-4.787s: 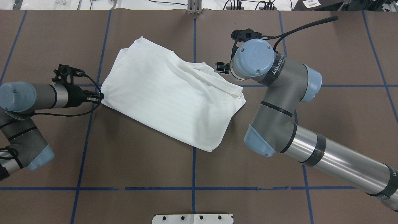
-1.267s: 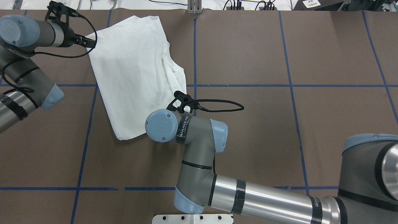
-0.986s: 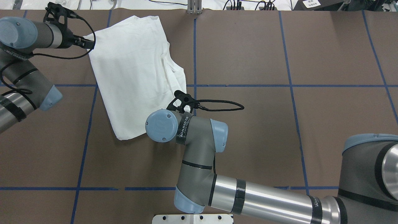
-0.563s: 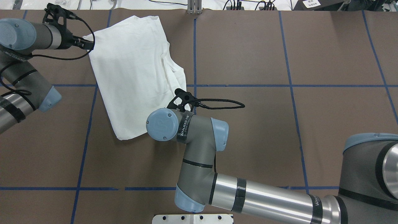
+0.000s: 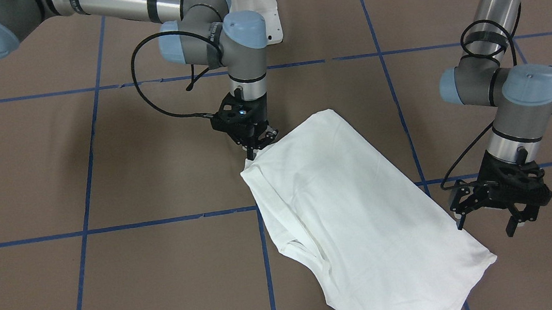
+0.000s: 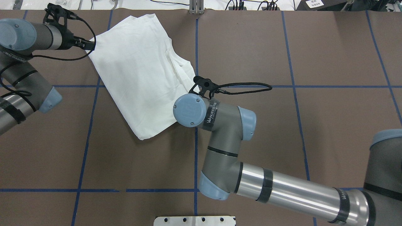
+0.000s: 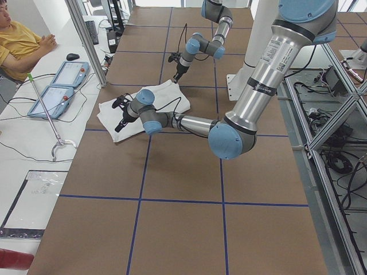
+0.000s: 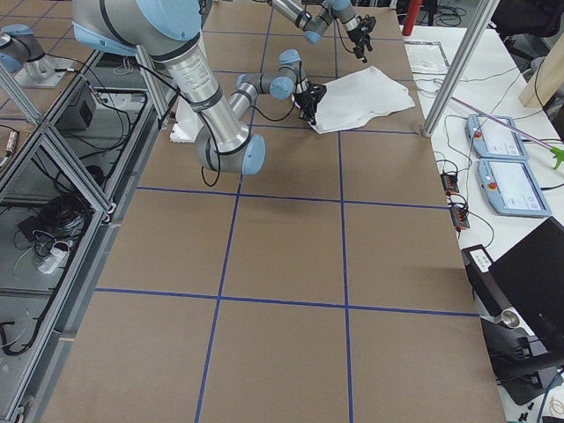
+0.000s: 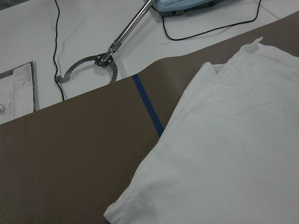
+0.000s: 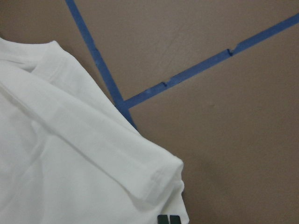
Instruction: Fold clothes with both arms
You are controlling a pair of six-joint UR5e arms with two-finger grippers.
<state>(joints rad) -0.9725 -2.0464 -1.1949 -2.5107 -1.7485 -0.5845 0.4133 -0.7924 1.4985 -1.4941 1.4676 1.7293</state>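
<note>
The white T-shirt lies folded in a long slanted shape on the brown table, left of centre in the overhead view. It also shows in the front view. My right gripper is shut on the shirt's right-hand corner in the overhead view and holds it slightly raised; its wrist hides it from overhead. The right wrist view shows the pinched hem. My left gripper stands open beside the shirt's far edge, which lies flat. The left wrist view shows the shirt but no fingers. A printed sheet is visible.
Blue tape lines grid the table. The white pedestal base sits at the robot's edge. Beyond the far edge are teach pendants, a metal reaching tool and a seated operator.
My right arm has moved right and away from the robot, dragging the shirt's near end with it, so the shirt lies more slanted. The left arm has stayed almost still.
</note>
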